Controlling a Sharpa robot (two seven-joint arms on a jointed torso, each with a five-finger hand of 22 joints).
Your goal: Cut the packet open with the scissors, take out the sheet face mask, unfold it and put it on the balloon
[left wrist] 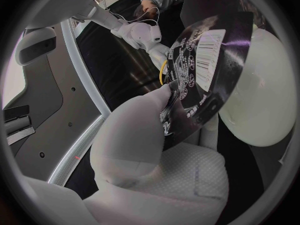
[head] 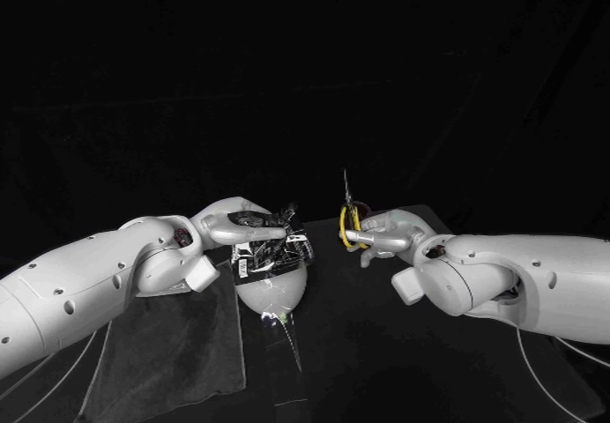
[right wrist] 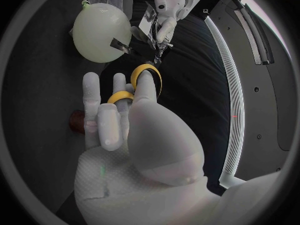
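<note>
My left hand (head: 239, 226) holds the black face mask packet (head: 276, 249) by its edge, just above the pale balloon (head: 272, 286). In the left wrist view my fingers (left wrist: 140, 130) pinch the packet (left wrist: 200, 60), whose white printed labels show, with the balloon (left wrist: 259, 100) right behind it. To the packet's right, my right hand (head: 385, 234) grips the yellow-handled scissors (head: 351, 226), whose blades point up and away. In the right wrist view my fingers (right wrist: 119, 110) pass through the yellow scissor handles (right wrist: 147, 74), and the balloon (right wrist: 100, 31) and my left hand (right wrist: 169, 7) lie beyond.
A grey cloth (head: 178, 348) lies on the black table under my left arm. A clear plastic piece (head: 287, 330) trails from the balloon's knotted end toward me. A small dark red thing (right wrist: 76, 121) sits on the table beside my right hand.
</note>
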